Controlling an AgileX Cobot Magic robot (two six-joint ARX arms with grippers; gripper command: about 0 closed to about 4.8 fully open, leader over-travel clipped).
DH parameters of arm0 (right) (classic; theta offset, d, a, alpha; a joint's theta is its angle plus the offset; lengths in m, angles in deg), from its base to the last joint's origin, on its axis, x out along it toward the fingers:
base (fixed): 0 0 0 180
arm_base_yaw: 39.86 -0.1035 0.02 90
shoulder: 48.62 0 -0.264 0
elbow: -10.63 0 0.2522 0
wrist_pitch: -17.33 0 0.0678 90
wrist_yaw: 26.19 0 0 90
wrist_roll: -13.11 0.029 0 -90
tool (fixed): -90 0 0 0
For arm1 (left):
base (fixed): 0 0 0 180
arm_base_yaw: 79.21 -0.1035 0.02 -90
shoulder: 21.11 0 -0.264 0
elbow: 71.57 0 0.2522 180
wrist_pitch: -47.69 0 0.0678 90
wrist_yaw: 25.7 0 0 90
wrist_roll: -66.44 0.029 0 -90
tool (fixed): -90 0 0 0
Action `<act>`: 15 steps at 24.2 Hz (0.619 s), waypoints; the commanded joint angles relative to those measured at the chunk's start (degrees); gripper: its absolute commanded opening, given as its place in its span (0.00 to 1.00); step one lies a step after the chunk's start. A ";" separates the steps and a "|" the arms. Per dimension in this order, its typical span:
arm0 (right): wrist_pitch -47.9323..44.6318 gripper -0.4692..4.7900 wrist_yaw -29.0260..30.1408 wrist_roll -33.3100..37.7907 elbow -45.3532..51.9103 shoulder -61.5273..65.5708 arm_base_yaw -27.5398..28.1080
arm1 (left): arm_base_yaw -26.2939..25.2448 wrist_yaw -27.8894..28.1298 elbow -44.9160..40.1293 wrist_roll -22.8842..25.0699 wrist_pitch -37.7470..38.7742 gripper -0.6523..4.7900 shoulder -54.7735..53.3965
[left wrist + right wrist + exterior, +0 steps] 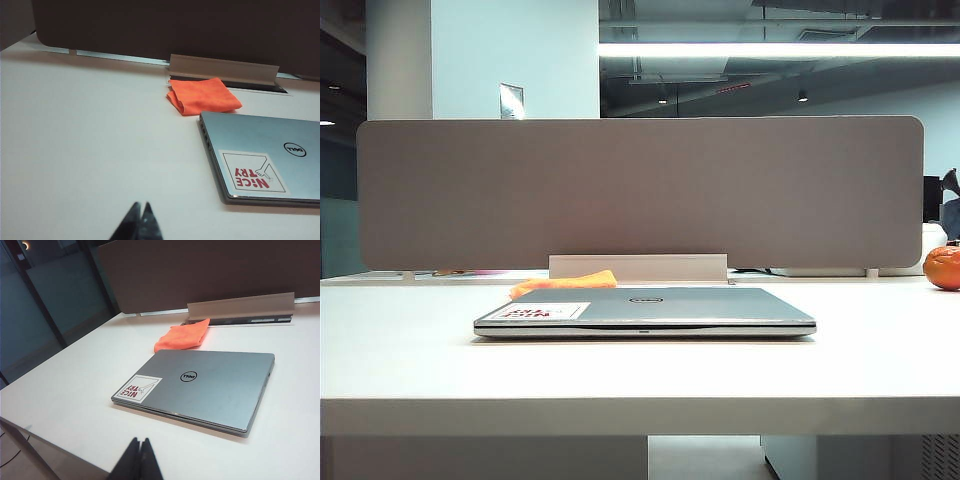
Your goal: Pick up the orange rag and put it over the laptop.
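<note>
The silver-grey laptop [645, 310] lies closed on the white table, with a round dark logo and a white-and-red sticker on its lid. The folded orange rag [565, 283] lies on the table just behind the laptop's left rear corner. In the left wrist view the orange rag [202, 95] sits beyond the laptop [270, 160]; my left gripper [141, 206] is shut and empty, well short of both. In the right wrist view my right gripper [139, 442] is shut and empty near the table's edge, in front of the laptop [205, 385] and the orange rag [182, 335]. Neither arm shows in the exterior view.
A grey partition panel [640, 195] stands along the back of the table, with a raised cable-slot flap [638, 267] behind the rag. A round glossy orange ball-like object [943, 267] sits at the far right. The table's front edge [640, 405] is near the camera.
</note>
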 commanded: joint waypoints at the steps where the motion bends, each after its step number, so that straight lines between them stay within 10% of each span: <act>1: -0.57 0.08 0.31 0.24 -0.28 0.00 0.02 | 0.04 -0.37 3.28 -0.48 1.03 0.11 -2.58; 15: -0.55 0.08 0.31 0.24 -0.28 0.00 0.04 | 0.07 -5.62 24.11 -4.68 1.27 0.11 -27.98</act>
